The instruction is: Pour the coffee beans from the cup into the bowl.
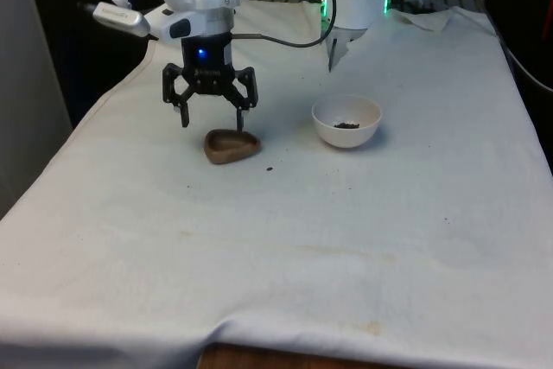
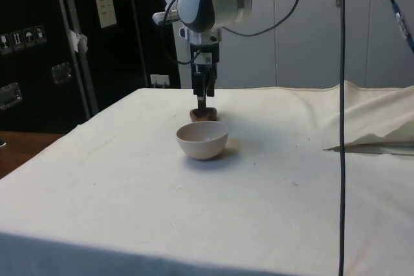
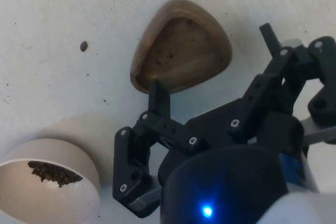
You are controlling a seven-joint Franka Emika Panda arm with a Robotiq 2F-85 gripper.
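Note:
A shallow brown wooden cup [image 1: 232,145] rests upright on the white cloth, with just a few dark specks inside [image 3: 181,45]. My gripper [image 1: 213,124] hangs open just above it, one fingertip [image 3: 157,90] near its rim and the other beyond its far side, holding nothing. To the front view's right of the cup stands a white bowl [image 1: 346,138] with a small heap of coffee beans [image 1: 346,124] in its bottom. In the side view the gripper [image 2: 204,98] is over the cup [image 2: 204,114], behind the bowl [image 2: 202,140]. The beans [image 3: 52,172] also show in the wrist view.
One stray coffee bean [image 1: 270,168] lies on the cloth between cup and bowl, nearer the camera. A rumpled fold of cloth [image 2: 375,127] rises at the table's far side in the side view. A black cable [image 2: 341,121] hangs down there.

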